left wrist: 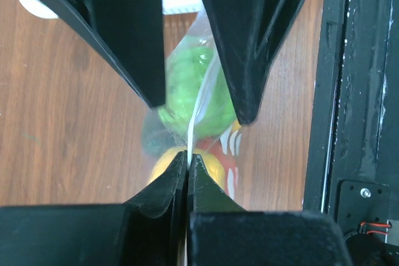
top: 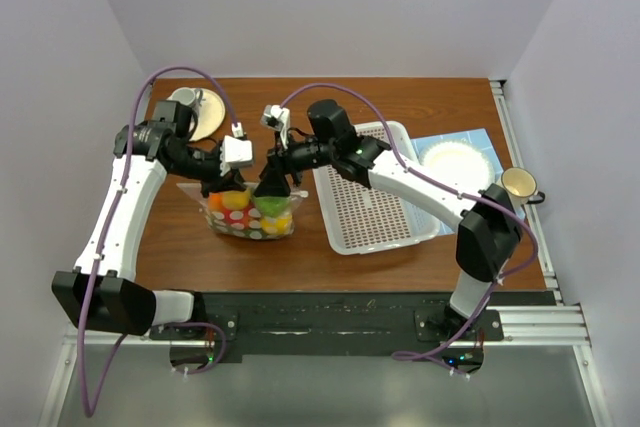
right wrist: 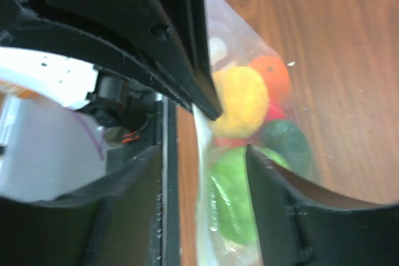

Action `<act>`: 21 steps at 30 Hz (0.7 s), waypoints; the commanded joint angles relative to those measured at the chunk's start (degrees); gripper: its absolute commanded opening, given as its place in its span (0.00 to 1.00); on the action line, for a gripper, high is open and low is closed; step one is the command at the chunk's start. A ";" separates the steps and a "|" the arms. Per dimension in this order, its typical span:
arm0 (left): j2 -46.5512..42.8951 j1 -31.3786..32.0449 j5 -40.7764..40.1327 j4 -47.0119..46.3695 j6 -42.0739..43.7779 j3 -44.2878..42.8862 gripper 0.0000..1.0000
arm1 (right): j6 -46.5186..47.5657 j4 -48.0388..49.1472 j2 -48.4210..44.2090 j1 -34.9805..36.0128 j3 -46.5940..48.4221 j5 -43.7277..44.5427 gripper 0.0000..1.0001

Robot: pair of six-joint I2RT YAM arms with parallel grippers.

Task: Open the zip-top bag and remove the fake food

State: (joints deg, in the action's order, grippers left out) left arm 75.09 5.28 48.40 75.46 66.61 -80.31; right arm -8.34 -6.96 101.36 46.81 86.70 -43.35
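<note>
The zip-top bag [top: 252,219], clear with pale dots, is held up over the wooden table with the fake food inside it. Through the plastic I see a yellow lemon [right wrist: 240,101], an orange [right wrist: 272,73], a dark green piece [right wrist: 285,141] and a light green round one [left wrist: 187,85]. My left gripper [left wrist: 188,156] is shut on the bag's thin top edge [left wrist: 198,107]. My right gripper [right wrist: 202,151] is open, its fingers [right wrist: 274,179] standing on either side of that same edge without pinching it. From above, the left gripper [top: 228,187] and the right gripper [top: 272,187] meet over the bag's far side.
A white perforated basket [top: 370,197] lies just right of the bag. A cup on a saucer [top: 195,107] stands at the back left. A blue mat with a white plate [top: 455,159] and a mug [top: 520,185] are at the right. A black rail [top: 330,312] runs along the near edge.
</note>
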 commanded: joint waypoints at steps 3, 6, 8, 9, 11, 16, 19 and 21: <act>-1.96 -3.34 0.90 -0.05 1.68 3.67 0.00 | 2.28 9.38 -12.48 -2.32 -10.38 8.89 0.68; -1.70 -3.96 1.17 -0.05 1.68 4.55 0.00 | 1.04 16.09 -18.73 -4.52 -20.14 10.48 0.70; -1.70 -4.05 1.43 -0.05 1.59 4.64 0.00 | -1.40 22.64 -22.93 -6.63 -28.97 10.31 0.70; -1.61 -4.05 1.52 -0.14 1.51 4.64 0.00 | -2.72 25.30 -23.92 -7.86 -31.30 9.09 0.70; -1.09 -4.13 1.69 -0.14 1.24 4.38 0.00 | -6.07 32.58 -25.59 -8.48 -36.74 7.76 0.70; -0.03 -4.05 2.05 -0.22 -0.34 2.80 0.00 | -9.32 38.77 -25.51 -8.66 -41.51 4.16 0.70; -0.03 -4.13 1.96 -0.14 -0.95 1.83 0.00 | -12.91 43.77 -23.94 -8.58 -43.71 1.88 0.70; 0.14 -4.05 1.87 -0.14 -1.57 1.22 0.00 | -14.77 48.52 -22.18 -8.57 -44.33 0.29 0.69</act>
State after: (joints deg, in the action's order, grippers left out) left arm 75.02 1.61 48.60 75.53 66.48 -76.25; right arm -17.74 28.62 77.65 37.95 43.55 -38.70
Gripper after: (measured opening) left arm 0.027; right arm 0.698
